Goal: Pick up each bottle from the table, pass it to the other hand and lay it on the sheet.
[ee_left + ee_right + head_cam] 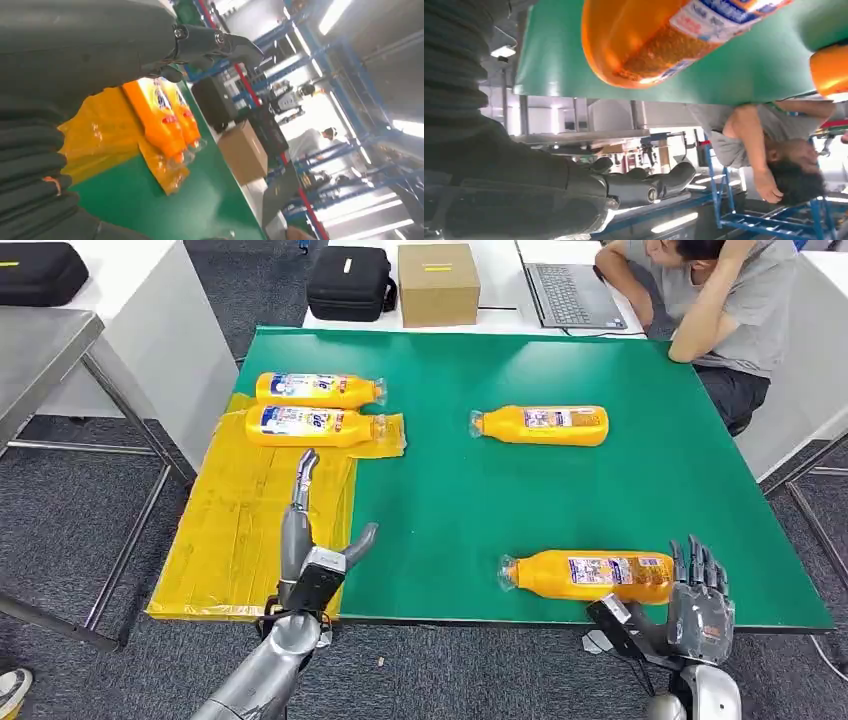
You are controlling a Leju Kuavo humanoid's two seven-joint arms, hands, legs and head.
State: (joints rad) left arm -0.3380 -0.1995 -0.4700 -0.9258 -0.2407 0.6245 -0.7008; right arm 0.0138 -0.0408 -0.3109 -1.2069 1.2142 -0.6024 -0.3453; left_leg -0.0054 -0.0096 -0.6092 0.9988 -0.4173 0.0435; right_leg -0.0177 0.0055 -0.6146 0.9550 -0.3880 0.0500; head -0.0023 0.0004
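Lying near the green tabletop (450,500) front edge, the orange plastic bottle (590,575) sits just beside the empty, spread right robot hand (700,605); the left robot hand (315,540) hovers empty, fingers apart, over the yellow plastic sheet (225,530).

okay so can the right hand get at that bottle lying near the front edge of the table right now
Probably yes. The right hand is open, holds nothing, and sits just off the base end of the near bottle at the table's front edge. Nothing lies between them.

Orange bottles (590,575) with white-blue labels, yellow sheet (235,530), green table (480,510).
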